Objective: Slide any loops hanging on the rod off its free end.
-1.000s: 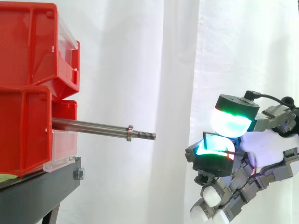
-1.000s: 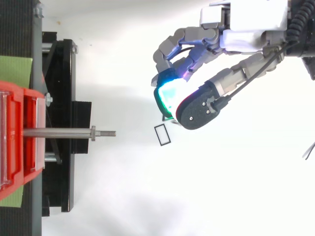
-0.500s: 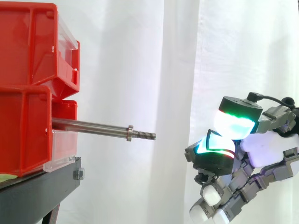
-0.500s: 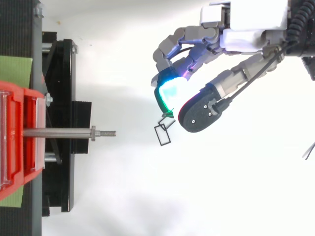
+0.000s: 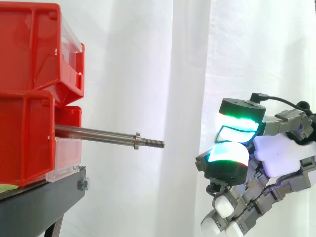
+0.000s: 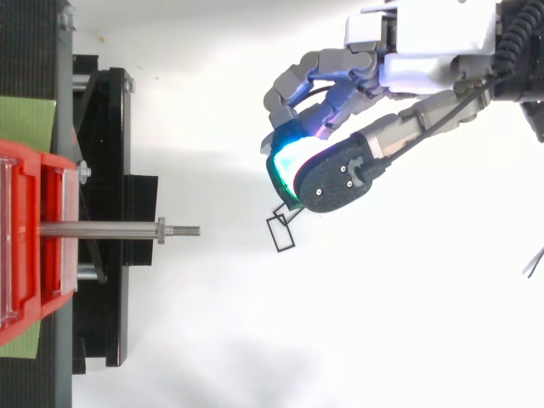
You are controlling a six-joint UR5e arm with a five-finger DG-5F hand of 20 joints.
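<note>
Robot hand [image 5: 279,150], two loops [image 6: 272,235], one rod [image 5: 98,134]

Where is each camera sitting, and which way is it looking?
Side view: beside the work at about its height, looking level across the rod and red bins toward the white curtain; the hand shows at the right.
Top view: above the work, looking straight down; the hand comes in from the upper right.
Shared: the same rod, red bins and hand.

Smooth bright-metal rod [image 5: 96,134] with threaded tip, glossy red plastic bins [image 5: 27,54] with clear plastic fronts, matt black stand [image 5: 42,205], white cloth curtain [image 5: 148,59], thin matt black rectangular loop [image 6: 280,233].
</note>
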